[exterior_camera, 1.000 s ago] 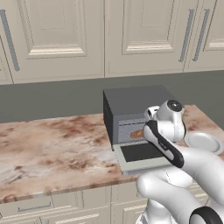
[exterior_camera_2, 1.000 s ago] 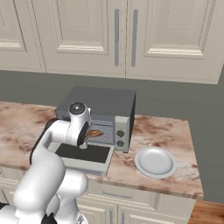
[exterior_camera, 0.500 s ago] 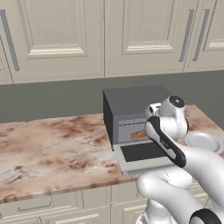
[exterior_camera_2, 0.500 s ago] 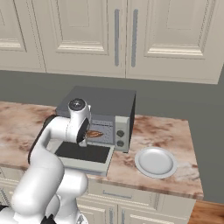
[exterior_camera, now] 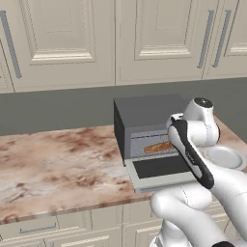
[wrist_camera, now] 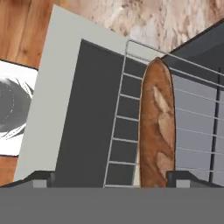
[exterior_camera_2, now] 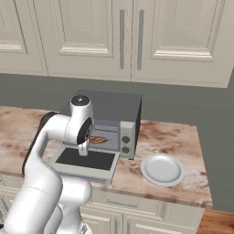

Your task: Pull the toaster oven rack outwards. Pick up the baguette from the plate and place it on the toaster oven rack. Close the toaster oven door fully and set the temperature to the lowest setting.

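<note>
The orange-brown baguette lies lengthwise on the pulled-out wire rack of the toaster oven. The oven door is folded down flat onto the counter, dark glass up. My gripper hovers just above the rack and stands open. Its fingertips hang above and in front of the loaf without touching it. In the right base view the gripper hangs over the door in front of the baguette. The white plate sits bare to the oven's right.
Two small round knobs sit on the oven's right front panel. Marble counter stretches to the oven's left. Wall cabinets hang above. The counter's front edge runs just below the open door.
The jaws have spread wider and let go of the baguette, which stays on the rack. The hand has lifted slightly.
</note>
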Robot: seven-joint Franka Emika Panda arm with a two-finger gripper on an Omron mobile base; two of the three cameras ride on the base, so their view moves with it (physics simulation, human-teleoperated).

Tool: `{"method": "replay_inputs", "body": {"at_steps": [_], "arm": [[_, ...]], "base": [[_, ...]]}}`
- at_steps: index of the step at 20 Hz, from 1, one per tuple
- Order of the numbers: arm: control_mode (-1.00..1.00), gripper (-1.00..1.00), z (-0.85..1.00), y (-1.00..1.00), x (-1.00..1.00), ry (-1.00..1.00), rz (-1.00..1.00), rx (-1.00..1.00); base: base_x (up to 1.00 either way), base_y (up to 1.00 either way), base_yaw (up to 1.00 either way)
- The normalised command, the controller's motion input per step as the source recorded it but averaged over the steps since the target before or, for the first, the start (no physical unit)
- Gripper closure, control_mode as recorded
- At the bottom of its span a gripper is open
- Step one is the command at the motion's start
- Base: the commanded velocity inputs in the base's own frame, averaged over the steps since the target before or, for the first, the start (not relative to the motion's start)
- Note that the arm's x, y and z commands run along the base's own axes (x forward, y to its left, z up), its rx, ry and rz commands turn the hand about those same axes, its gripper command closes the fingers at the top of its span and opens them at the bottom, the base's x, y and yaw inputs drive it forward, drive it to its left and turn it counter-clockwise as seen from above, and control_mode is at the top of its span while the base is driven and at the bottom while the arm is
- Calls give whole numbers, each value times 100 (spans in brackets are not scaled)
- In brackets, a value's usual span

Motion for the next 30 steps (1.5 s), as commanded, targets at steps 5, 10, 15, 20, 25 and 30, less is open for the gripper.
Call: {"method": "replay_inputs", "body": {"at_steps": [5, 10, 15, 20, 25, 30], "arm": [[-100, -100, 0, -8, -99, 5, 10, 0], [-100, -100, -5, -8, -91, 0, 8, 0], [-100, -100, 0, -2, -14, -2, -21, 0], [-100, -100, 5, 1, 20, -2, -54, 0], [-100, -100, 1, -3, 13, 0, -51, 0], [-100, -100, 3, 0, 12, -2, -47, 4]], "base": [[0, 0, 0], [0, 0, 0], [0, 0, 0], [0, 0, 0], [0, 0, 0], [0, 0, 0]]}}
